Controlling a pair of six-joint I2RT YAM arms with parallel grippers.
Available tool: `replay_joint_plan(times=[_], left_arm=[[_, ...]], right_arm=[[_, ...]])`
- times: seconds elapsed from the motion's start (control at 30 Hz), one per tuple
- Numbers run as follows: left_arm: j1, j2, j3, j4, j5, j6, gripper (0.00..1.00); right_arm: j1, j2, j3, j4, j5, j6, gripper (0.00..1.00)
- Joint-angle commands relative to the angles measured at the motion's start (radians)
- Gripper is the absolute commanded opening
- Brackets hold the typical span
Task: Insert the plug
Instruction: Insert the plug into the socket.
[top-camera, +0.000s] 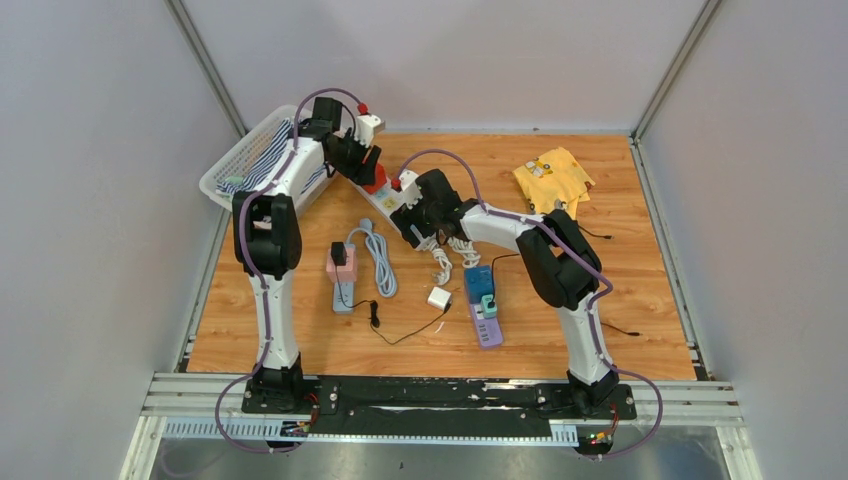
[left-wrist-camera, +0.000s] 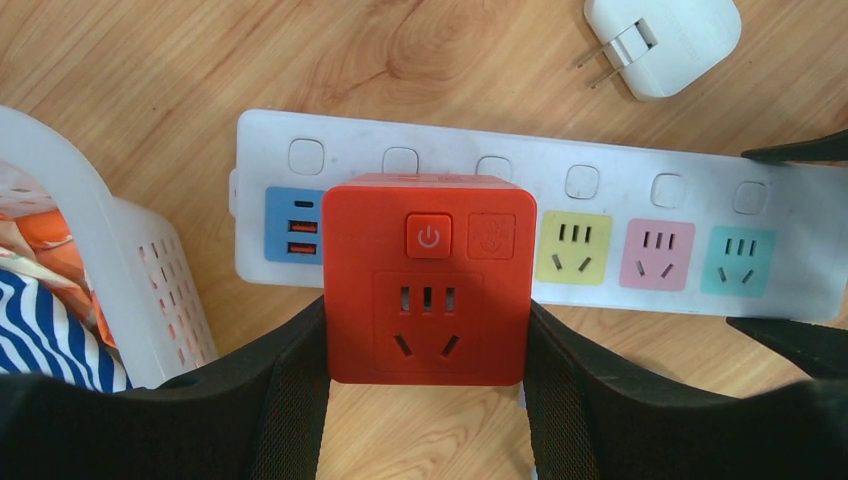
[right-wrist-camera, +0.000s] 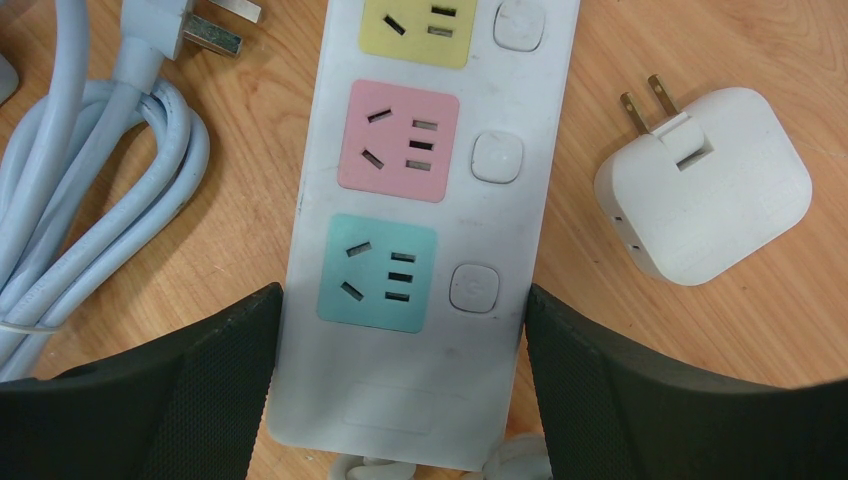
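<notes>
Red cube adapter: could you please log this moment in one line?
left gripper: shut on red cube adapter | adapter: over white power strip, beside yellow socket | right gripper: shut on strip end | seating: unclear

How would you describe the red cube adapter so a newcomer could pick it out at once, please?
Find the white basket at the table's far left corner, then the long white power strip beside it. At the strip's basket end is a red cube adapter: the only raised red block beside flat pastel sockets.

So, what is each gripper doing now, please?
Left gripper: closed on the red cube adapter.
Right gripper: closed on the white power strip.
</notes>
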Motion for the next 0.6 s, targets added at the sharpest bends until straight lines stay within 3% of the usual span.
replay_joint_plan(times=[0.0, 0.57], left_arm=[[-0.004, 0.023, 0.031, -0.023, -0.025, 0.021, 0.00], [-0.004, 0.056, 0.087, -0.022, -0.033, 0.022, 0.00]], right_arm=[[0.021, 0.019, -0.045, -0.115, -0.008, -0.002, 0.49], [0.020, 0.025, -0.041, -0.114, -0.010, -0.003, 0.49]])
